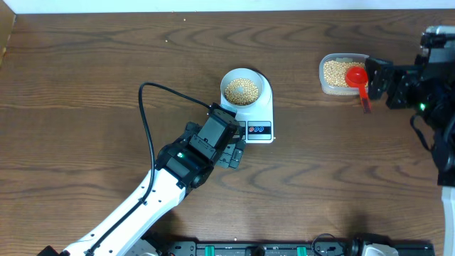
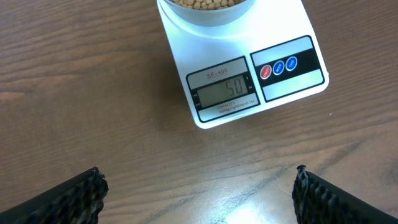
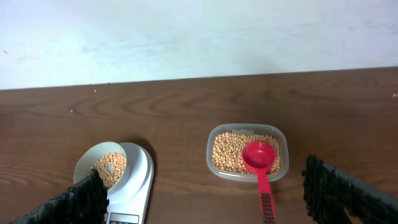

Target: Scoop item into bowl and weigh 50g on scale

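Beans (image 1: 241, 89), small, round, tan-yellow, lie heaped in the pale bowl (image 1: 225, 80) on the white scale (image 2: 186, 50), whose display (image 2: 225, 93) reads 50. Left gripper (image 2: 199, 196) hangs before the scale, right gripper (image 3: 205, 199) faces the clear tub (image 3: 230, 175) and red scoop (image 3: 258, 155); both gape wide, empty.

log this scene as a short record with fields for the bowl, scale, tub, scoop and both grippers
bowl: sits on the scale, holds beans
scale readout: display shows 50
tub: on the table, on the right arm's side of the scale, holds more beans
scoop: red, head in the tub, handle out over its rim
left gripper: open, empty, over bare table in front of the scale
right gripper: open, empty, clear of the scoop
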